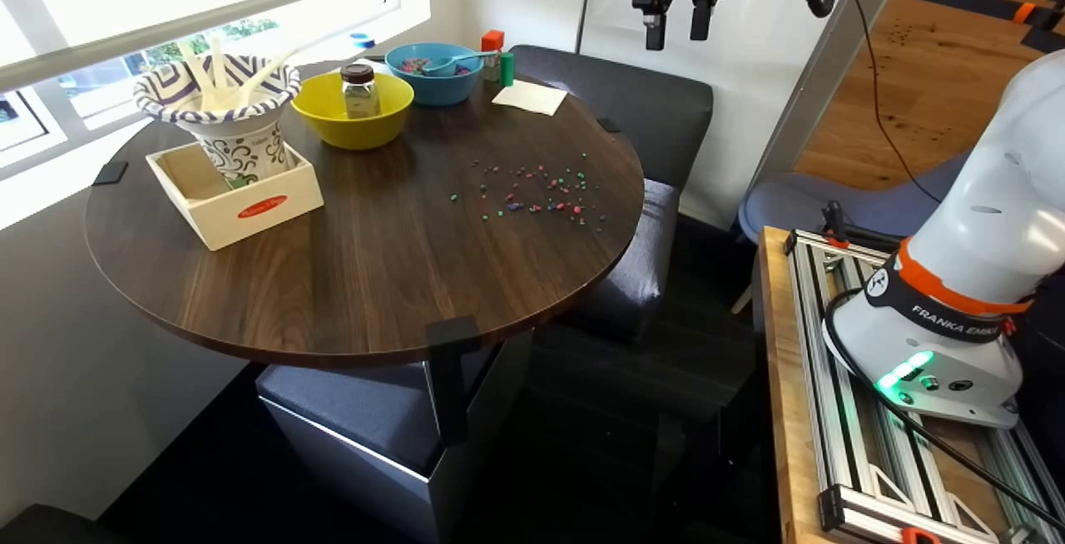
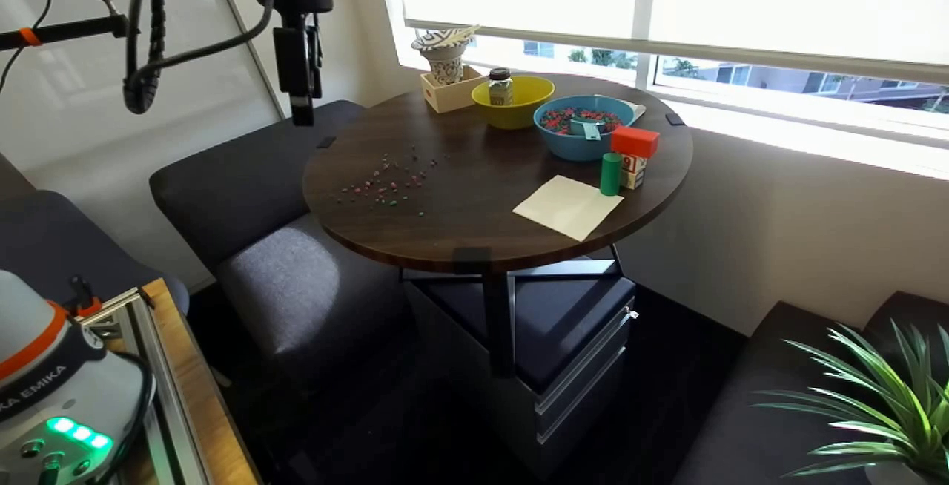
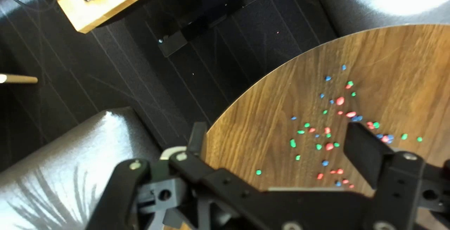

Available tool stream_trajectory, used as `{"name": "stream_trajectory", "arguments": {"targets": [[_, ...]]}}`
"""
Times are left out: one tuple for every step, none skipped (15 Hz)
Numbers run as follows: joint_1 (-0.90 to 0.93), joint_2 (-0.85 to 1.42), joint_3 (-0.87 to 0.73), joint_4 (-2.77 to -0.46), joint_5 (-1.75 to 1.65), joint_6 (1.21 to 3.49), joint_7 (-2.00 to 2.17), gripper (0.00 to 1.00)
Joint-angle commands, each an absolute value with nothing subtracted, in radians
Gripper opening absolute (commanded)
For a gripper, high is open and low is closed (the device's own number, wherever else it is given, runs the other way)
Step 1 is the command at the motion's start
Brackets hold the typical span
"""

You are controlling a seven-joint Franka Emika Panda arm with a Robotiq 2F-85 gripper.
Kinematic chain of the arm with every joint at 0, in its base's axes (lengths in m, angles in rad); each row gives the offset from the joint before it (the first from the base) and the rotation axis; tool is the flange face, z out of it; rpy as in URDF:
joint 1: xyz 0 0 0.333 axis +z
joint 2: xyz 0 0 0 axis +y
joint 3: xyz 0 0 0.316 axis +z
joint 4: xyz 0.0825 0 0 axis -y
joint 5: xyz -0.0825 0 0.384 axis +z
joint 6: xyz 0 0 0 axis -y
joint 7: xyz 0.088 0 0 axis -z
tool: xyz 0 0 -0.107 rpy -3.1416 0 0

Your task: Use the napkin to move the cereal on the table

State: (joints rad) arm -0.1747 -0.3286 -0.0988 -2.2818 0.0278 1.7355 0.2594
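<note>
The napkin is a pale square lying flat near the table's edge; it also shows in an exterior view. It is out of view in the wrist view. The cereal is a scatter of tiny red, green and blue bits on the dark brown round table. The bits also show in an exterior view and in the wrist view. My gripper is open and empty, high above the table. In the wrist view its fingers stand wide apart, with table and cereal seen far below between them.
A green cylinder and a red block on a lettered cube stand at the napkin's edge. Beside them are a blue bowl holding colored bits and a scoop, a yellow bowl with a jar, and a wooden box with a patterned cup.
</note>
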Motion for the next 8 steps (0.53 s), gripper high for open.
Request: {"name": "stream_trajectory", "arguments": {"targets": [[-0.185, -0.292, -0.12, -2.267, 0.038, 1.739, 0.27, 1.0], [-0.193, -0.258, -0.134, -2.25, 0.048, 1.739, 0.275, 1.0], [-0.197, -0.231, -0.142, -2.234, 0.056, 1.739, 0.277, 1.0], [-0.197, -0.215, -0.144, -2.222, 0.06, 1.739, 0.281, 1.0], [-0.196, -0.208, -0.142, -2.216, 0.062, 1.739, 0.288, 1.0], [-0.195, -0.207, -0.141, -2.212, 0.062, 1.739, 0.293, 1.0], [-0.194, -0.207, -0.14, -2.209, 0.063, 1.738, 0.294, 1.0], [-0.194, -0.207, -0.14, -2.208, 0.063, 1.738, 0.295, 1.0]]}}
